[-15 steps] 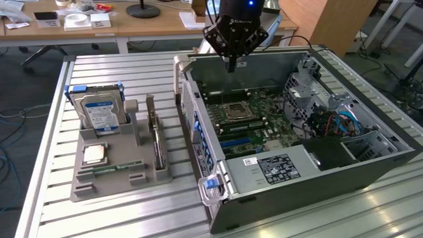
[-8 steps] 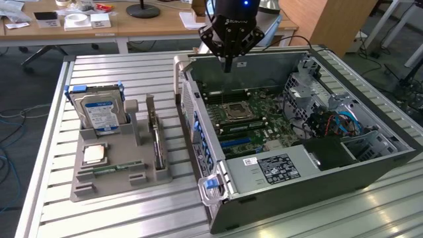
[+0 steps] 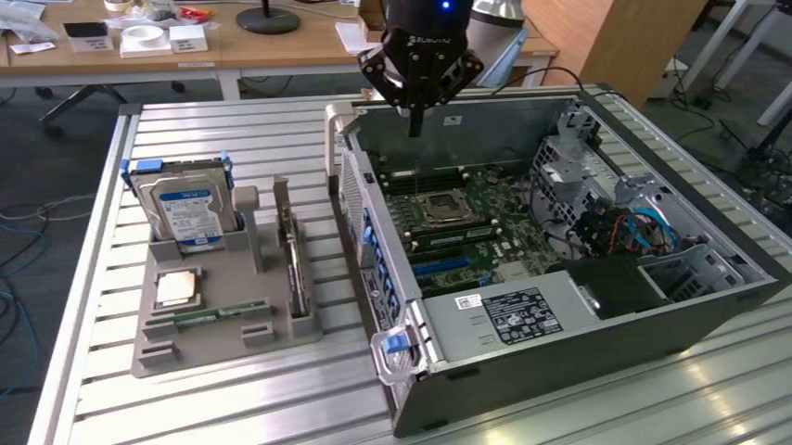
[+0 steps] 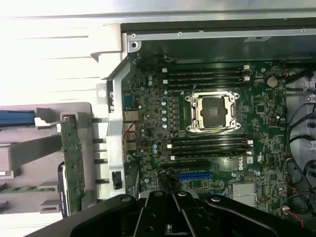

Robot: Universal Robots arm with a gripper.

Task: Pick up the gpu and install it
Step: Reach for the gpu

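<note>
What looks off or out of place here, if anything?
Nothing stands out. The gpu stands on edge in the gray holder, the open computer case shows no damage, and the shut gripper hangs empty above it.

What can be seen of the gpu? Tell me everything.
The gpu is a thin green circuit-board card standing on edge in a slot of the gray holder, beside the open computer case. Small components dot its visible face. Only the holder touches it; the shut gripper hangs apart, above the case.
</note>
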